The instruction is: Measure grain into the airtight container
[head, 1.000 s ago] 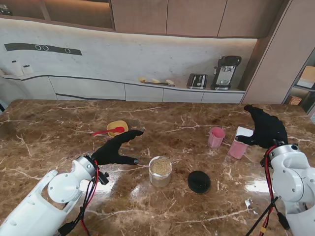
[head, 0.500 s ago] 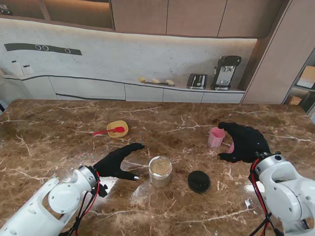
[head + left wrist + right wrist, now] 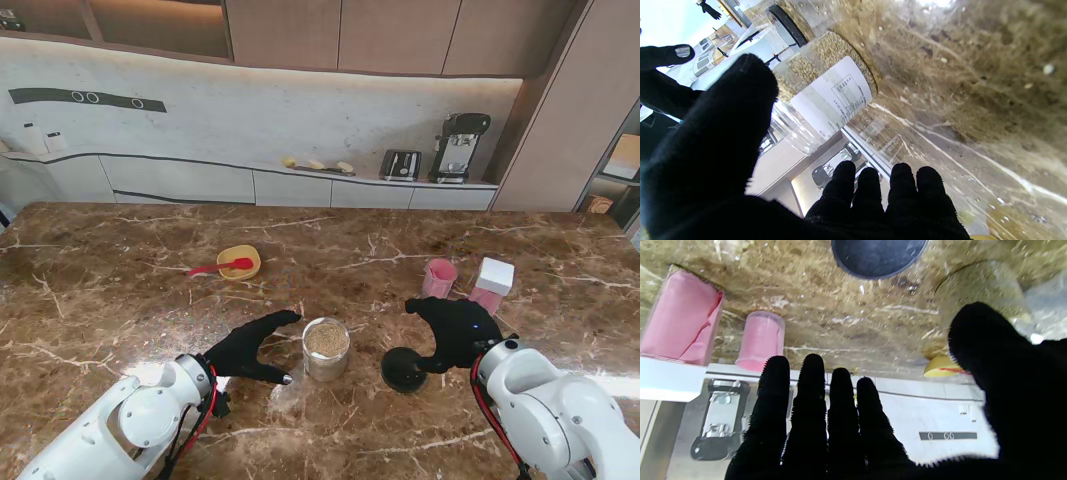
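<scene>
Brown marble desk [image 3: 120, 270]; white counter [image 3: 250, 180] at 12 o'clock, toaster [image 3: 400, 164], coffee machine [image 3: 458, 147] at 1; wood cabinets [image 3: 330, 35] overhead, under-lit.

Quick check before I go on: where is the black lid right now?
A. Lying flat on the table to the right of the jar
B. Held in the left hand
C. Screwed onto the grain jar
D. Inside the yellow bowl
A: the black lid lies flat on the marble table, right of the open grain jar, with the right hand over its edge.
</scene>
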Robot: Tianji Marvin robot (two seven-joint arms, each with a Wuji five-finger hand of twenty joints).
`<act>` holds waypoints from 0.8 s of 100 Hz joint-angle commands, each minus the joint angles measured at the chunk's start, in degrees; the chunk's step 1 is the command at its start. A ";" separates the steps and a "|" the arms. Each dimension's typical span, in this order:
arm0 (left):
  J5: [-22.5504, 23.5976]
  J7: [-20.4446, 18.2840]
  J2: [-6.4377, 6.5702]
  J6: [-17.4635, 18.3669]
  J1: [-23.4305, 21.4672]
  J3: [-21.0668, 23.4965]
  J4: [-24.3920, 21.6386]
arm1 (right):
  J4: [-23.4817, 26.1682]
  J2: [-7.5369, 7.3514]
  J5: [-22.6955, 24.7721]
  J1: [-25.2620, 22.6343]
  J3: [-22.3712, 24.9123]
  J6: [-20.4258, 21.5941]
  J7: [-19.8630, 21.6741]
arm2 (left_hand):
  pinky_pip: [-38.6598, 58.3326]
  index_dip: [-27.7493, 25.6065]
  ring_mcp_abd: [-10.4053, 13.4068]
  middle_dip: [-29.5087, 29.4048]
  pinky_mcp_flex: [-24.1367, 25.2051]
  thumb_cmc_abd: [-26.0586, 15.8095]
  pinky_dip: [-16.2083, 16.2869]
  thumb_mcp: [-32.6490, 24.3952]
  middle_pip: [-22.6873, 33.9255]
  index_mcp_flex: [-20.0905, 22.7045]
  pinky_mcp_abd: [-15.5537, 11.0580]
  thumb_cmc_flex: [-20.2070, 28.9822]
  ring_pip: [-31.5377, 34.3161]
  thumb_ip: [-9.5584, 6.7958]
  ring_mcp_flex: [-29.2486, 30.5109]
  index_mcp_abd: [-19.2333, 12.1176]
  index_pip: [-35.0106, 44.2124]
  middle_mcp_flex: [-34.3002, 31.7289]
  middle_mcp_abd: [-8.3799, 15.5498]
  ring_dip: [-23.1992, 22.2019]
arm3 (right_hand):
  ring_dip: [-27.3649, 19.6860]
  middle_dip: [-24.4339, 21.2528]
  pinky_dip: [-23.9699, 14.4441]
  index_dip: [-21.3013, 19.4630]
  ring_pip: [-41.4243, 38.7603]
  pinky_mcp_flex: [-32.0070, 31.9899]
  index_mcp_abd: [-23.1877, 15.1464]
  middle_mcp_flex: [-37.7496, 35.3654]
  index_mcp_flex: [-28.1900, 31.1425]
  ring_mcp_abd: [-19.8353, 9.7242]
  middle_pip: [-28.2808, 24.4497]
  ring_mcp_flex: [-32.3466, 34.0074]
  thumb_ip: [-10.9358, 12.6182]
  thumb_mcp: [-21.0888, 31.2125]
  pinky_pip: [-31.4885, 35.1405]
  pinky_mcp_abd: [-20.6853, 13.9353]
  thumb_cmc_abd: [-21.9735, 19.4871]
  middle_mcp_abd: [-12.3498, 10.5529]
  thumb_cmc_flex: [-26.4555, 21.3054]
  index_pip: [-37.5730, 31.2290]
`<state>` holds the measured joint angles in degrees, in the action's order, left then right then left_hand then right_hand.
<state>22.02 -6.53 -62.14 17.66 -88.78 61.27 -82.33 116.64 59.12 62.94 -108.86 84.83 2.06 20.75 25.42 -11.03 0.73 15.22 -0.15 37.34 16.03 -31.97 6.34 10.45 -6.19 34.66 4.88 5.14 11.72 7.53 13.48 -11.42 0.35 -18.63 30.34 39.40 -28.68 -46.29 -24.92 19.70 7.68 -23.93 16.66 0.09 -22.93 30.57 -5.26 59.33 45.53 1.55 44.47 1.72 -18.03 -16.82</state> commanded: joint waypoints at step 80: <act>-5.44 0.46 -1.74 -0.32 5.54 -7.75 8.57 | -10.58 -0.70 11.00 7.07 -13.88 -8.80 3.33 | -15.80 10.18 0.93 0.30 1.76 0.88 4.53 4.60 -5.89 -2.54 -0.64 -1.35 -2.28 0.81 -8.60 -12.72 -16.47 4.73 0.35 1.11 | -4.63 -6.20 -0.43 -4.32 9.71 -5.24 3.12 10.29 -9.68 4.75 7.54 -8.48 4.36 -15.32 -5.66 5.43 -7.32 4.09 7.51 4.59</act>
<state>16.96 -5.89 -63.42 17.56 -83.23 54.14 -75.14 106.98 58.40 74.25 -101.50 71.33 -6.16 23.20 9.93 -3.97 3.50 16.44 3.05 37.34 17.95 -30.10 2.13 9.78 -10.69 34.66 4.12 5.14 5.59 -1.95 13.49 -8.51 0.34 -18.52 27.31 33.07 -28.65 -50.44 -15.50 14.72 10.26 -15.21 9.69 3.76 -15.18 24.02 0.29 43.76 40.18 5.61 37.21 4.52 -12.69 -12.62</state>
